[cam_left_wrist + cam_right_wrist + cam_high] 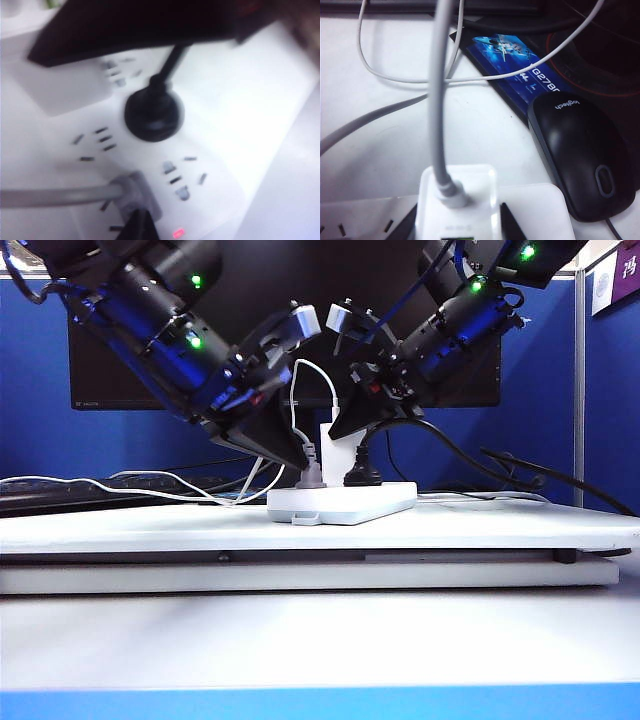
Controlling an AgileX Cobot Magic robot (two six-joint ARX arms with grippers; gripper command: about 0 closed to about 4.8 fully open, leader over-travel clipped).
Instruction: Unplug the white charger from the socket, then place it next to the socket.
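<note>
Step in hand: pulling the white charger point(456, 200) out of the socket point(342, 503); judged barely begun, since the charger stands upright in the strip
White charger: seated in the socket between the grey plug point(310, 472) and the black plug point(362, 472), its thin white cable point(437, 100) rising from its top end
Right gripper point(457, 220): down over the charger, one dark finger on each side of the block, apparently clamped on it
Left gripper point(137, 227): low over the near end of the socket by the grey plug; only a dark finger tip shows, but it is clenched shut on nothing
Doing it well: the left gripper should press the strip flat on the table point(500, 530) while the right draws the charger straight up, without tilting, so the prongs clear cleanly
Watch for: the strip lifting with the charger, and the cable snagging on the arms
Set-down: bare table just beside the socket, clear of the black mouse point(580, 155)
</note>
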